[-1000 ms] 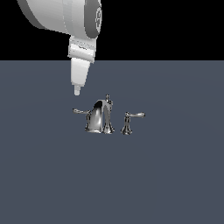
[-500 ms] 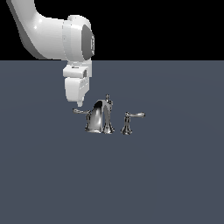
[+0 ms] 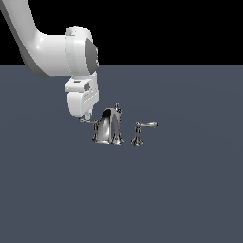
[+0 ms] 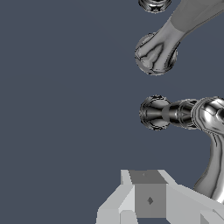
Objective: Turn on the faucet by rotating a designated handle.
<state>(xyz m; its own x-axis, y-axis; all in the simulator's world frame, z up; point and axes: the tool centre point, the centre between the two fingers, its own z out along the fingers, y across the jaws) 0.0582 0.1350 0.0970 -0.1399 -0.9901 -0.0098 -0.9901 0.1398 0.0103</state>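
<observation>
Grey floor (image 3: 180, 199) carries one faucet (image 3: 110, 127) with two levers: the handle (image 3: 87, 121) at nine o'clock, under one gripper (image 3: 87, 115); its jaw state cannot be told.

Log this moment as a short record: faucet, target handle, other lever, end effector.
faucet: chrome arched spout with a top knob, standing on the grey surface
handle: thin lever pointing to the exterior view's left from the spout body
other lever: on its own pedestal, at the exterior view's right
end effector: low over the handle's tip; contact and finger state unclear
</observation>
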